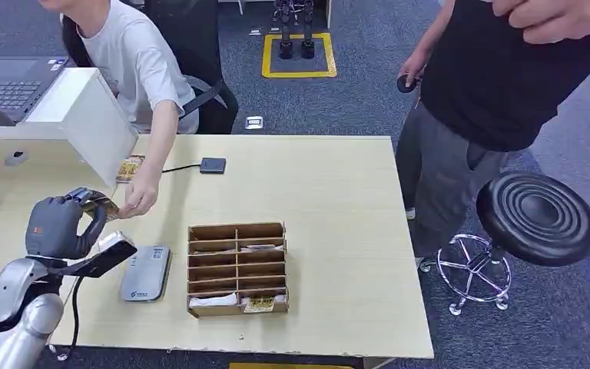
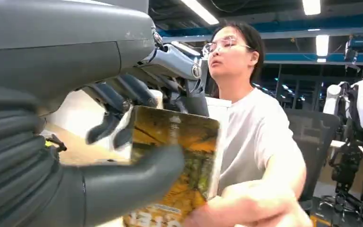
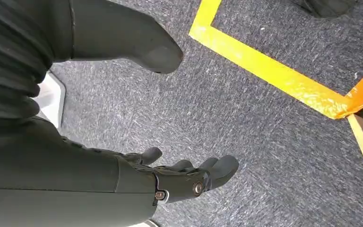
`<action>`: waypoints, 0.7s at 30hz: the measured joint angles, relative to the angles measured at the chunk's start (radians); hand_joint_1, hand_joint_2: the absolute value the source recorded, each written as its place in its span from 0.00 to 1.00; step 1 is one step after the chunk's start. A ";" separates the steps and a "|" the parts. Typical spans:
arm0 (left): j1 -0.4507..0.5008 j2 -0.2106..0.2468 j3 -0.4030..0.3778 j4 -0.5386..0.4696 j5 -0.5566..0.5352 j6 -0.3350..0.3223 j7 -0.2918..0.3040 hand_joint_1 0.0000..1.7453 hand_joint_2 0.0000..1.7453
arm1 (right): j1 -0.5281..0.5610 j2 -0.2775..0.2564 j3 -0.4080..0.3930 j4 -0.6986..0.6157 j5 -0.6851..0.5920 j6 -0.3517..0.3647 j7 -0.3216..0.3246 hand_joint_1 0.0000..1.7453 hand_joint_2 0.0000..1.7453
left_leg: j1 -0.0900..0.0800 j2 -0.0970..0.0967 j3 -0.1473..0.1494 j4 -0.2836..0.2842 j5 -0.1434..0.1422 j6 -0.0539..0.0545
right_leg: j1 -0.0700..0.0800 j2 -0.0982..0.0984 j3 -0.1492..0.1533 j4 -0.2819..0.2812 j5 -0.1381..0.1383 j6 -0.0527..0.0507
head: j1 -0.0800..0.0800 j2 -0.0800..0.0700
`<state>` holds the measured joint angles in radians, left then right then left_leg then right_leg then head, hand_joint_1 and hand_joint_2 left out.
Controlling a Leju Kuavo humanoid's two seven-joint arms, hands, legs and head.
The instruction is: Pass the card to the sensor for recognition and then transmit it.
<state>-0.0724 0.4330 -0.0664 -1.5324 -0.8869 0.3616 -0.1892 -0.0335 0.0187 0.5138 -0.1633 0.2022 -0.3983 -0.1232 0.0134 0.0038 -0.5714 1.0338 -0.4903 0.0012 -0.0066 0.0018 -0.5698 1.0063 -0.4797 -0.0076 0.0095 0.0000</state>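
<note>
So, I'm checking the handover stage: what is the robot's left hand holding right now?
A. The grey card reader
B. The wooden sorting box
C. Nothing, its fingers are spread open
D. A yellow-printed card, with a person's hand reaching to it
D: the left hand grips the card between thumb and fingers, and the person's hand is right at it over the table.
</note>
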 joint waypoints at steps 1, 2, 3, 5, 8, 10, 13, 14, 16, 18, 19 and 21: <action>0.000 0.000 0.000 0.000 0.004 0.000 0.000 0.00 1.00 | -0.001 0.000 0.000 0.000 0.001 0.000 0.000 0.00 1.00 | 0.000 0.000 0.000 0.000 0.000 0.000 | 0.000 0.000 0.000 0.000 0.000 0.000 | 0.000 0.000; 0.000 0.000 0.000 0.000 0.008 0.000 0.000 0.00 1.00 | -0.001 0.000 0.000 0.000 0.001 0.000 0.000 0.00 1.00 | 0.000 0.000 0.000 0.000 0.000 0.000 | 0.000 0.000 0.000 0.000 0.000 0.000 | 0.000 0.000; 0.000 0.000 0.000 0.001 0.011 0.000 0.000 0.00 1.00 | -0.002 0.000 0.000 0.000 0.001 0.000 0.000 0.00 1.00 | 0.000 0.000 0.000 0.000 0.000 0.000 | 0.000 0.000 0.000 0.000 0.000 0.000 | 0.000 0.000; 0.000 0.000 0.000 0.001 0.014 0.000 0.000 0.00 1.00 | -0.001 0.000 0.000 0.000 0.001 0.000 0.000 0.00 1.00 | 0.000 0.000 0.000 0.000 0.000 0.000 | 0.000 0.000 0.000 0.000 0.000 0.000 | 0.000 0.000; 0.000 0.000 0.000 0.001 0.014 0.000 0.000 0.00 1.00 | -0.001 0.000 0.000 0.000 0.001 0.000 0.000 0.00 1.00 | 0.000 0.000 0.000 0.000 0.000 0.000 | 0.000 0.000 0.000 0.000 0.000 0.000 | 0.000 0.000; 0.000 0.000 0.000 0.001 0.014 0.000 0.000 0.00 1.00 | -0.001 0.000 0.000 0.000 0.001 0.000 0.000 0.00 1.00 | 0.000 0.000 0.000 0.000 0.000 0.000 | 0.000 0.000 0.000 0.000 0.000 0.000 | 0.000 0.000; 0.000 0.000 0.000 0.001 0.014 0.000 0.000 0.00 1.00 | -0.001 0.000 0.000 0.000 0.001 0.000 0.000 0.00 1.00 | 0.000 0.000 0.000 0.000 0.000 0.000 | 0.000 0.000 0.000 0.000 0.000 0.000 | 0.000 0.000; 0.000 0.000 0.000 0.001 0.014 0.000 0.000 0.00 1.00 | -0.001 0.000 0.000 0.000 0.001 0.000 0.000 0.00 1.00 | 0.000 0.000 0.000 0.000 0.000 0.000 | 0.000 0.000 0.000 0.000 0.000 0.000 | 0.000 0.000; 0.000 0.000 0.000 0.001 0.014 0.000 0.000 0.00 1.00 | -0.002 0.000 0.000 0.000 0.001 0.000 0.000 0.00 1.00 | 0.000 0.000 0.000 0.000 0.000 0.000 | 0.000 0.000 0.000 0.000 0.000 0.000 | 0.000 0.000; 0.000 0.000 0.000 0.001 0.014 0.000 0.000 0.00 1.00 | -0.002 0.000 0.000 0.000 0.001 0.000 0.000 0.00 1.00 | 0.000 0.000 0.000 0.000 0.000 0.000 | 0.000 0.000 0.000 0.000 0.000 0.000 | 0.000 0.000; 0.000 0.000 0.000 0.001 0.014 0.000 0.000 0.00 1.00 | -0.002 0.000 0.000 0.000 0.001 0.000 0.000 0.00 1.00 | 0.000 0.000 0.000 0.000 0.000 0.000 | 0.000 0.000 0.000 0.000 0.000 0.000 | 0.000 0.000; 0.000 0.000 0.000 0.001 0.014 0.000 0.000 0.00 1.00 | -0.002 0.000 0.000 0.000 0.001 0.000 0.000 0.00 1.00 | 0.000 0.000 0.000 0.000 0.000 0.000 | 0.000 0.000 0.000 0.000 0.000 0.000 | 0.000 0.000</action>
<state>-0.0726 0.4326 -0.0664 -1.5312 -0.8724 0.3620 -0.1892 -0.0350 0.0187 0.5142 -0.1637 0.2033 -0.3983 -0.1228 0.0133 0.0038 -0.5714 1.0338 -0.4903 0.0012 -0.0066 0.0018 -0.5698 1.0063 -0.4797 -0.0076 0.0092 0.0000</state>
